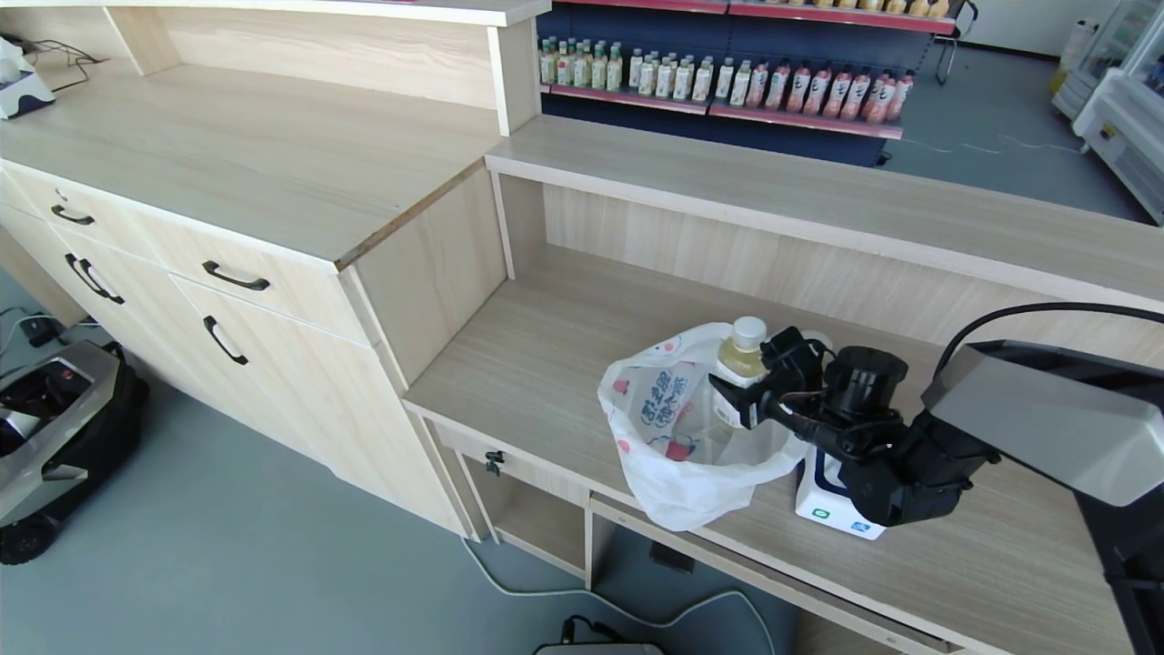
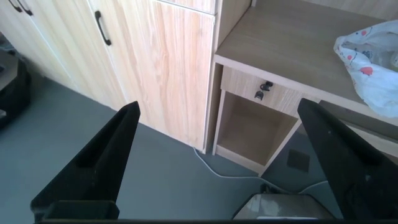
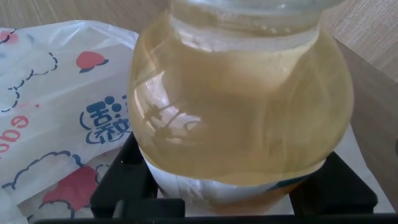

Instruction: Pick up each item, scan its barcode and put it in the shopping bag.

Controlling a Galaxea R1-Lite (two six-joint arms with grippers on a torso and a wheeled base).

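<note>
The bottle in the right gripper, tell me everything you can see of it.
The bottle is clear plastic, filled with pale yellow liquid, with a white cap and a white label round its lower body. It stands upright, clamped at the label by the right gripper, a black finger on each side. It is at the far edge of the open mouth of the white printed shopping bag. Whether its base touches the bag cannot be told.
</note>
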